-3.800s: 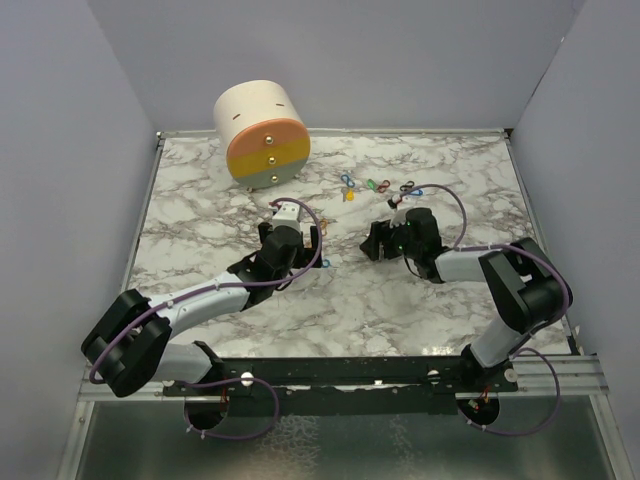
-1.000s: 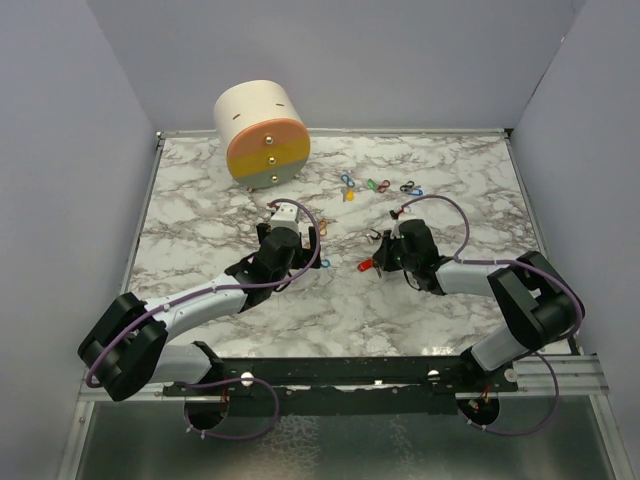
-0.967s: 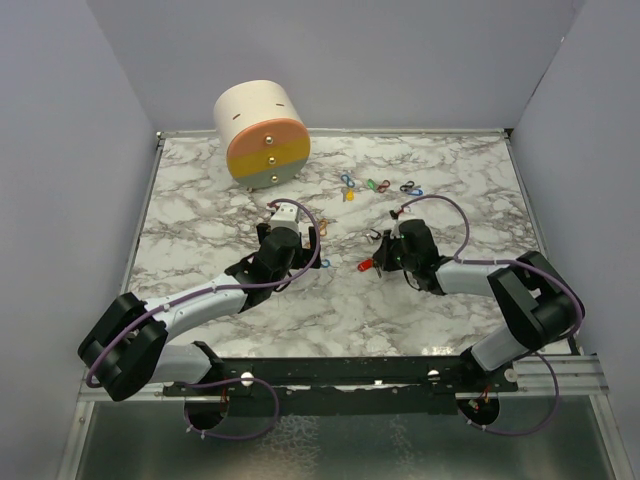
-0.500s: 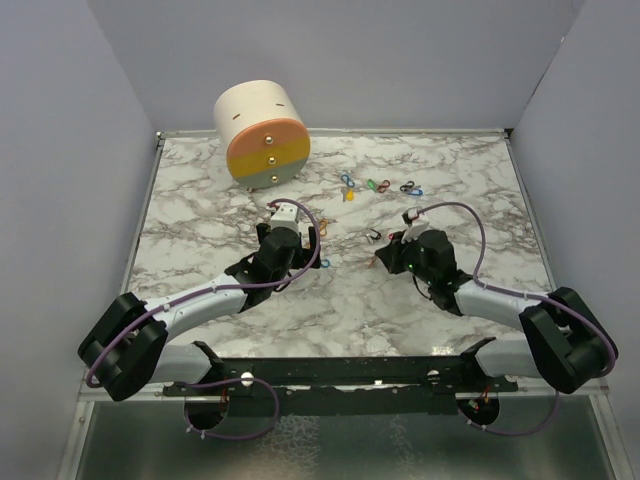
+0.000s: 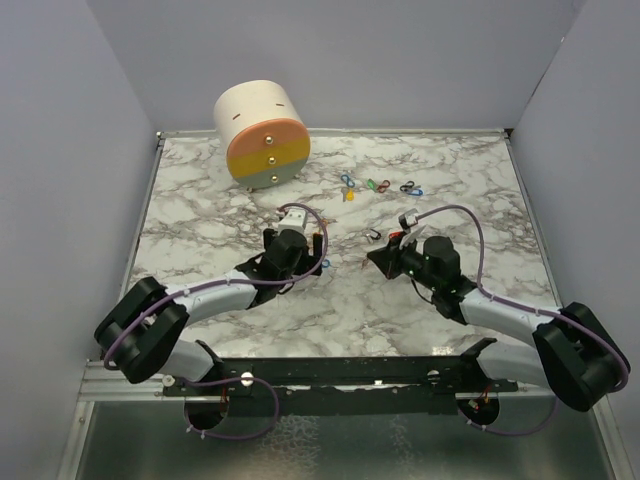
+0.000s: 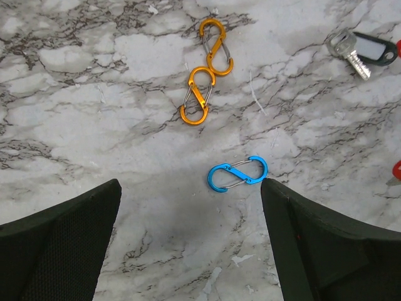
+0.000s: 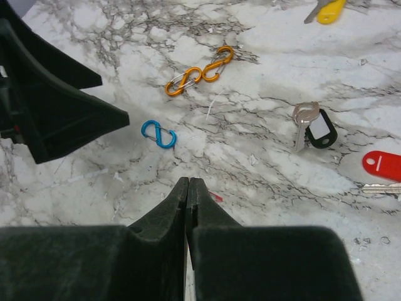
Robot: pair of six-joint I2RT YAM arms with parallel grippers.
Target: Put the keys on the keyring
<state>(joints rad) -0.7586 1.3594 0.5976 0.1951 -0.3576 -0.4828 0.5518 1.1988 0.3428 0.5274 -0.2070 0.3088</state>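
We logged:
- Left gripper point(image 6: 190, 183): jaws wide apart and empty, hovering by the blue clip point(image 6: 237, 174).
- Right gripper point(image 7: 187, 180): jaws pressed together, a small red object held, near that clip.
- Black-headed key point(image 7: 310, 128), red-headed key point(image 7: 382, 165) and yellow-headed key point(image 7: 329, 11): lay loose, right of the clip.

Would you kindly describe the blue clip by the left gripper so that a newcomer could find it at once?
On the marble table, find the open left gripper pointing down at the surface. Between its two fingers lies a small figure-8 clip. It is blue and lies alone, whereas its nearest neighbours, two orange clips, touch end to end.
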